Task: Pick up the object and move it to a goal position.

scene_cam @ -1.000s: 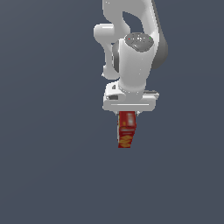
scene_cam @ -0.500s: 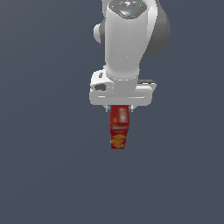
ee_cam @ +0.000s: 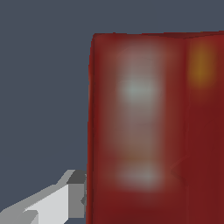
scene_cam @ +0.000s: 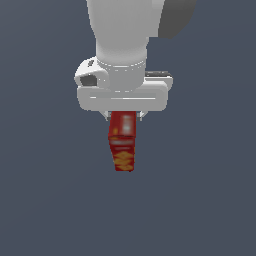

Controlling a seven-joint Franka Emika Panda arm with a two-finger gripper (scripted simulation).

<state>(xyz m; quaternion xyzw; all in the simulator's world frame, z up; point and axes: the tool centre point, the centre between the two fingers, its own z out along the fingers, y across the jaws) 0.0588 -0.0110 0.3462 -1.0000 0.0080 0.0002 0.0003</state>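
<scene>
White gripper [scene_cam: 123, 118] pinches the red box [scene_cam: 123, 142], hanging against plain grey-blue background [scene_cam: 45, 190].

Bkgd is flat, uniform slate blue-grey w/ even lighting in both views.
</scene>
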